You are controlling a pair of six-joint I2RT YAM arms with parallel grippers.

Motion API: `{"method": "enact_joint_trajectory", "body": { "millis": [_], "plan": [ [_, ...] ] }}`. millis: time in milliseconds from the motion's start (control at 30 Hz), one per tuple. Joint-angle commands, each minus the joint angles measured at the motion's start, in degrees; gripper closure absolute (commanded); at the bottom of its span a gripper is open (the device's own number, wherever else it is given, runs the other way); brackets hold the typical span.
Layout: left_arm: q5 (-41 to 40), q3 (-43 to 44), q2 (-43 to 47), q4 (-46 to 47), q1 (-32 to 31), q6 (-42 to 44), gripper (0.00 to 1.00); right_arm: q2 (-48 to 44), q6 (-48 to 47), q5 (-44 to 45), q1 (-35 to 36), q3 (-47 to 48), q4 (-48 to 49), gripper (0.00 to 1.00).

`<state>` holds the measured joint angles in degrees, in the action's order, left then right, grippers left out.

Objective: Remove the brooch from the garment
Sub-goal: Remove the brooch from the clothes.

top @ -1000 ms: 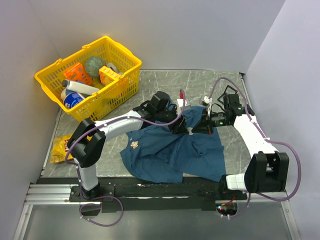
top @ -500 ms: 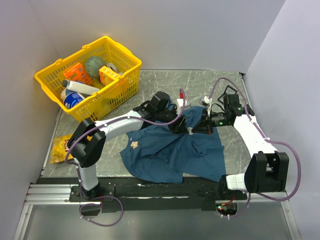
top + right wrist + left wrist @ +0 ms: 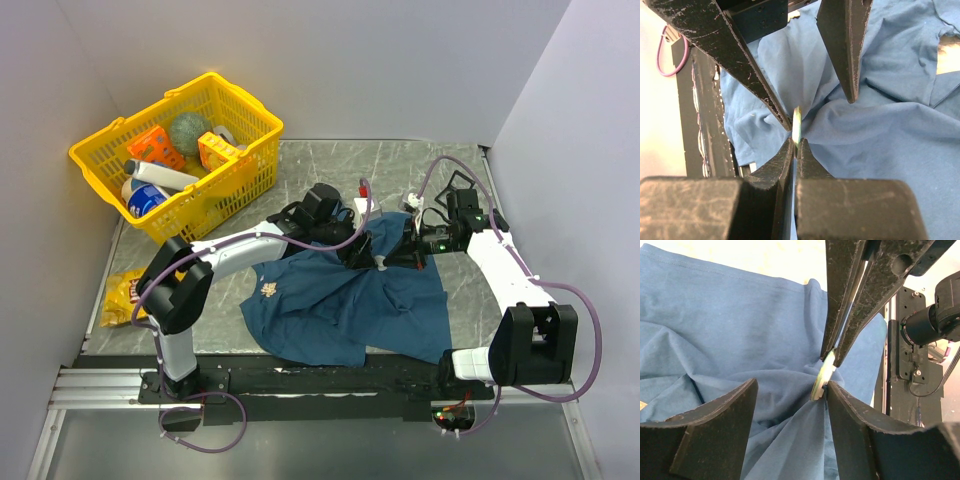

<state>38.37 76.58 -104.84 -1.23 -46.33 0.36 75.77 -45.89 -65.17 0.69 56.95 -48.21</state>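
Note:
The dark blue garment [image 3: 340,305] lies crumpled on the table between the two arms. A thin pale green brooch [image 3: 822,376], seen edge on, stands up from a pulled peak of the cloth [image 3: 730,330]. My right gripper [image 3: 796,143] is shut on the brooch [image 3: 797,122] by its rim. In the left wrist view its fingers [image 3: 845,305] reach down from above. My left gripper [image 3: 790,385] is open and straddles the cloth ridge just below the brooch, its right finger [image 3: 850,420] touching the cloth behind the disc. From above, both grippers meet near the garment's upper edge [image 3: 383,260].
A yellow basket [image 3: 245,165] with bottles and boxes stands at the back left. A yellow snack bag [image 3: 125,295] lies at the left table edge. A small gold emblem [image 3: 268,291] shows on the garment. Grey walls close in on three sides.

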Motion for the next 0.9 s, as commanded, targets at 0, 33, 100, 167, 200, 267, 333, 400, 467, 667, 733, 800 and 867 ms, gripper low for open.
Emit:
{"method": "enact_joint_trajectory", "body": {
  "millis": [0, 33, 100, 167, 200, 267, 333, 400, 467, 667, 733, 800, 867],
  "plan": [
    [0.83, 0.42, -0.81, 0.80, 0.10, -0.01, 0.36, -2.03, 0.71, -2.86, -0.51, -0.08, -0.66, 1.00],
    [1.53, 0.42, -0.72, 0.80, 0.10, 0.08, 0.36, -2.03, 0.71, -2.86, -0.43, -0.08, -0.57, 1.00],
    [2.23, 0.42, -0.81, 0.80, 0.10, -0.01, 0.36, -2.03, 0.71, -2.86, -0.42, -0.17, -0.66, 1.00],
    [2.93, 0.50, -0.89, 0.80, 0.10, 0.08, 0.36, -2.03, 0.80, -2.86, -0.42, -0.08, -0.57, 1.00],
    [3.11, 0.50, -0.98, 0.80, 0.10, -0.01, 0.36, -2.03, 0.80, -2.86, -0.51, -0.08, -0.57, 1.00],
    [3.20, 0.42, -1.07, 0.88, 0.10, -2.03, 0.36, -2.03, 0.63, -2.86, -0.42, -0.08, -0.66, 1.00],
    [3.29, 0.42, -1.16, 0.80, 0.10, -2.21, 0.36, -2.11, 0.62, -3.04, -0.42, -0.08, -0.84, 1.00],
    [3.46, 0.50, -1.16, 0.80, 0.10, -2.47, 0.36, -2.20, 0.80, -2.95, -0.42, -0.17, -0.75, 1.00],
    [3.73, 0.68, -1.42, 0.80, 0.10, -2.56, 0.37, -2.29, 0.71, -2.86, -0.16, -0.17, -0.66, 1.00],
    [3.82, 0.77, -1.69, 2.27, 0.10, -2.82, 0.38, -2.03, 0.71, -2.51, 0.36, -0.17, -0.66, 1.00],
    [3.82, 0.94, -1.69, 2.29, 0.10, -2.91, 0.38, -1.85, 0.71, -2.42, 0.45, -0.26, -0.66, 1.00],
    [3.73, 1.12, -1.69, 2.29, 0.10, -3.08, 0.38, -1.68, 0.71, -2.16, 0.80, -0.26, -0.57, 1.00],
    [3.82, 0.94, -1.42, 2.47, 0.10, -3.35, 0.38, -1.50, 0.71, -1.63, 1.07, -0.35, -0.57, 1.00]
  ]
}}
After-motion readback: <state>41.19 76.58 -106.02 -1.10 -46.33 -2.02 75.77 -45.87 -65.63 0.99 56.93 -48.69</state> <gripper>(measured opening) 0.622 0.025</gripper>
